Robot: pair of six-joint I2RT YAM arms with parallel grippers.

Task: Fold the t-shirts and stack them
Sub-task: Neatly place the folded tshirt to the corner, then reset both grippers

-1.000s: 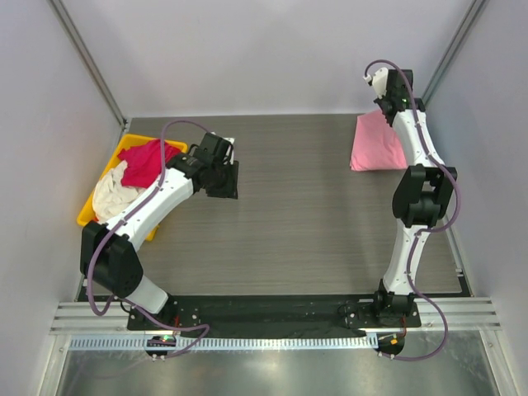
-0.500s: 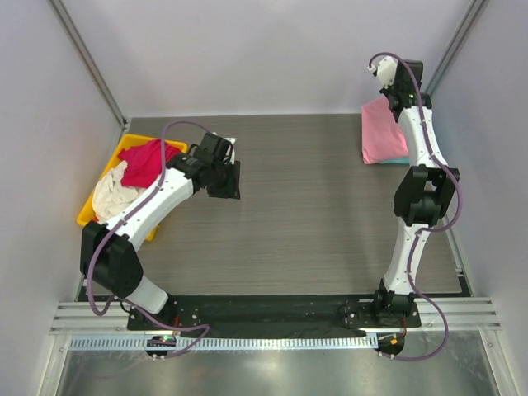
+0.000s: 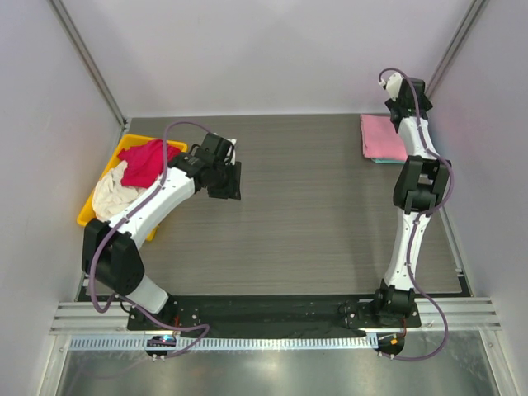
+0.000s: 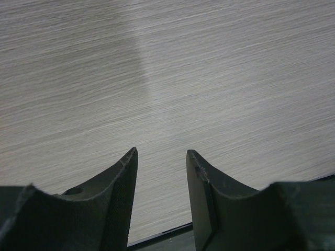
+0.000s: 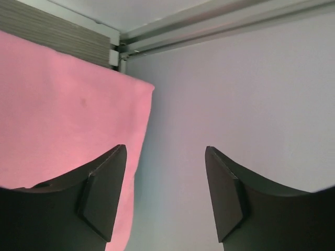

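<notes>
The folded light pink t-shirt [image 3: 383,137] lies flat at the table's back right, a thin teal t-shirt edge [image 3: 384,160] showing under its near side. My right gripper [image 3: 408,105] hangs just right of it by the wall, open and empty. In the right wrist view the pink cloth [image 5: 63,104] fills the left, beside the open right gripper [image 5: 165,147]. A crimson t-shirt [image 3: 147,161] and a cream t-shirt [image 3: 111,194] lie crumpled in the bin. My left gripper [image 3: 227,180] is open over bare table, and the left wrist view shows nothing in it [image 4: 162,150].
A yellow plastic bin [image 3: 89,213] stands at the table's left edge, next to the left arm. Enclosure walls and a metal post [image 3: 452,49] close in behind and right of the right arm. Grey wood-grain table [image 3: 313,214] spreads between the arms.
My right gripper has opened and let go of the pink t-shirt, which swung down from hanging to lie flat. The right arm moved back and right. The left arm barely moved.
</notes>
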